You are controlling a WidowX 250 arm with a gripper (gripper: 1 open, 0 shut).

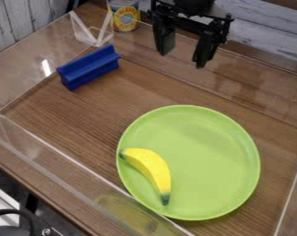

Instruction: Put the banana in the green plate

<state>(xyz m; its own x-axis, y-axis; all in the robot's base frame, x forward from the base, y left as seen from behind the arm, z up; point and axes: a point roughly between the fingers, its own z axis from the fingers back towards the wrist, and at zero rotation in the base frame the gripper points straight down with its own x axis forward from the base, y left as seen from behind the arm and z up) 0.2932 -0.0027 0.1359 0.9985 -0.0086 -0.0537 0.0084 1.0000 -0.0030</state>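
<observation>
From my screen I see the gripper (pixel 184 48) hanging at the top of the view, above the far part of the wooden table (pixel 101 111), with its dark fingers (pixel 165 40) pointing down. The jaws stand wide apart and there is nothing between them; it holds no object. The banana (pixel 151 171) lies inside the green plate (pixel 219 147), on the left side of it, close to the rim. It is curved, and its dark tip points toward the near edge of the plate. The plate rests flat on the table in the lower right part of the view, well apart from the gripper. A blue block (pixel 89 67) lies on the table at the upper left, far from the plate and to the left of the gripper. Transparent walls (pixel 28 138) go around the table on the left and near sides. To the left of the gripper, at the back edge, I see a small yellow and white object (pixel 124 17), but I cannot tell what it is.
</observation>
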